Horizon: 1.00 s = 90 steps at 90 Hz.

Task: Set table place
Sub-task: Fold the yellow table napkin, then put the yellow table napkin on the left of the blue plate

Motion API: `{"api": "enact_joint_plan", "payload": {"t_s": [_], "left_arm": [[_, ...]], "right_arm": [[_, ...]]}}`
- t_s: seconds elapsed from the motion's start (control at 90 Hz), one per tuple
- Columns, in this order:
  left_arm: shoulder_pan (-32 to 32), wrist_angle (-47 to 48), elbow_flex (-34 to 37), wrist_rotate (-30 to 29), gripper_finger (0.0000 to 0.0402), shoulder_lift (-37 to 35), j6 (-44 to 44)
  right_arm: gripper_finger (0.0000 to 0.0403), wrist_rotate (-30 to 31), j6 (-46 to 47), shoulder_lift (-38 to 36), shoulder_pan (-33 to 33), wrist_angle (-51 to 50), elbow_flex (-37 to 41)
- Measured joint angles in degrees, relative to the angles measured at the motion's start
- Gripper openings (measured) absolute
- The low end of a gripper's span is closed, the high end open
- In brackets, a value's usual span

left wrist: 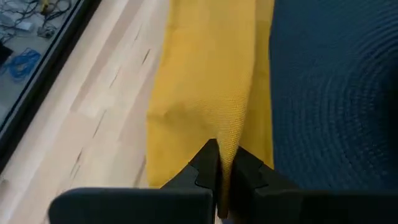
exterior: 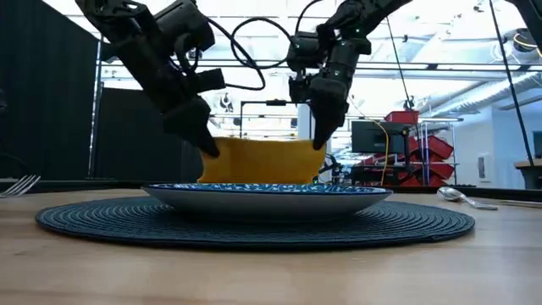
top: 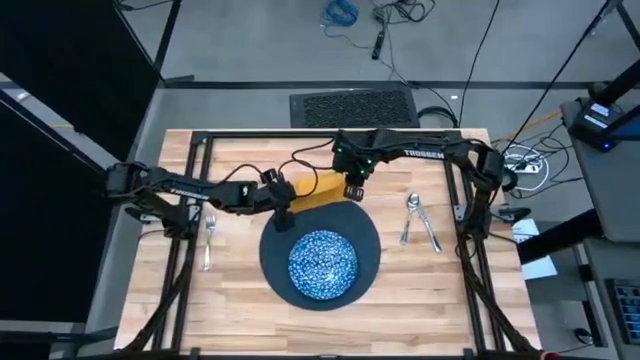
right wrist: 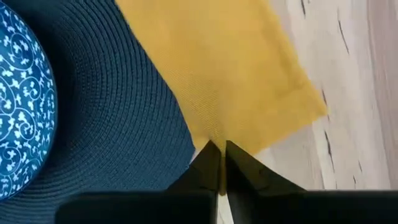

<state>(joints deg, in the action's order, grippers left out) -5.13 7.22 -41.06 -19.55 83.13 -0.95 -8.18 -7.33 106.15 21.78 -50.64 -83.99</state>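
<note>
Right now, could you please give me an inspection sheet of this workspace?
Surface: pale wood plank table, black frame.
Job's things: round dark blue woven mat under the blue-and-white patterned dish; mustard-yellow cloth napkin lifted behind it; silver fork left; silver spoon and knife right.
Clutter: nothing seen.
Grippers: left gripper and right gripper each pinch the napkin, jaws closed.
Cables: black cables along the arms.
Surroundings: keyboard beyond the table.

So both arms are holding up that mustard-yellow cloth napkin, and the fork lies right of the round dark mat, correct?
Not quite. The high view shows the silver fork left of the round dark mat. Both grippers, left and right, do pinch the mustard-yellow cloth napkin.
</note>
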Motion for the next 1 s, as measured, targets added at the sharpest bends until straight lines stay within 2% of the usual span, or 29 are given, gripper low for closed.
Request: {"api": "enact_joint_plan", "payload": {"t_s": [0.256,0.422,0.544,0.822,1.0], "left_arm": [[0.0,-0.3,0.0,1.7,0.0,0.0,-0.1],[0.0,-0.2,0.0,3.3,0.0012,0.0,0.3],[0.0,1.4,0.0,3.3,0.005,0.0,0.3],[-0.1,2.4,0.0,1.4,0.0169,0.0,0.0],[-0.3,2.2,0.0,-1.8,0.0208,0.0,-1.5]], "right_arm": [[0.0002,-1.0,0.4,0.0,0.0,-0.2,0.0],[0.0023,-1.0,0.7,0.0,-0.1,-1.3,0.0],[0.0049,-1.0,0.7,0.0,-0.2,-3.0,0.0],[0.0131,-0.6,1.3,0.0,-0.2,-3.8,0.0],[0.0161,6.1,-2.0,0.0,0.3,-7.3,0.0]]}}
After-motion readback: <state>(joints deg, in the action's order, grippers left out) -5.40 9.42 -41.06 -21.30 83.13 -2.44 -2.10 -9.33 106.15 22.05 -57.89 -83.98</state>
